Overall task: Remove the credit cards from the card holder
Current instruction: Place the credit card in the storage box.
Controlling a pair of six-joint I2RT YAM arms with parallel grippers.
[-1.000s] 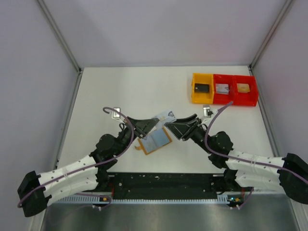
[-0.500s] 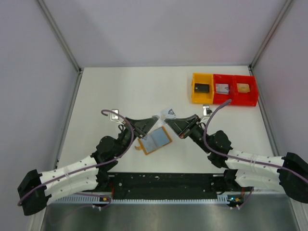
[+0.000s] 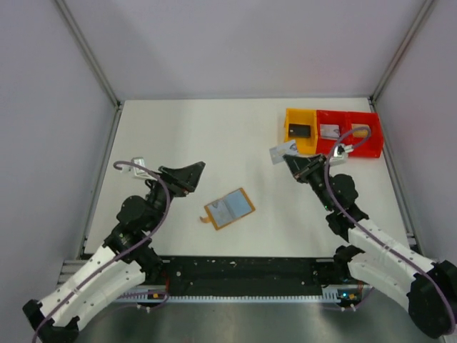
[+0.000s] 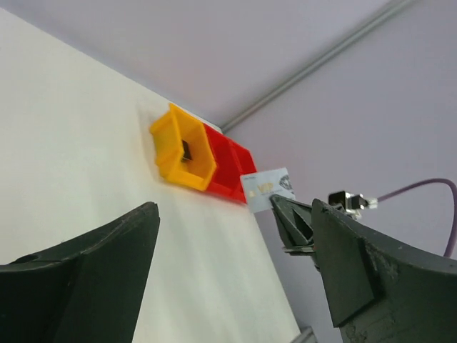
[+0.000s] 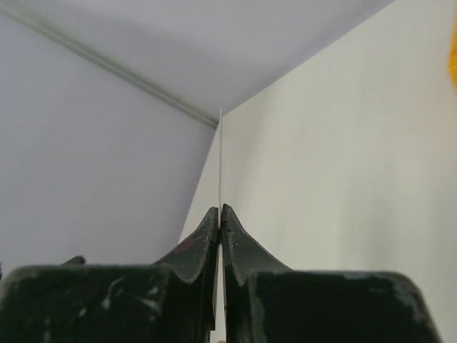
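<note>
While our right gripper [image 3: 292,160] pinches a thin pale grey-blue credit card [image 3: 280,151] near the yellow plastic tray [image 3: 290,137], we should lower it flat before letting go — the tan-orange bifold leather-like card holder [image 3: 230,208] lies open mid-table, our left gripper [image 3: 194,169] wide and empty near it.

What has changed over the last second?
The left gripper let go of the credit card, opened and drew back left. The right gripper closed on it and carried it right, toward the yellow tray. The card holder stayed put.
</note>
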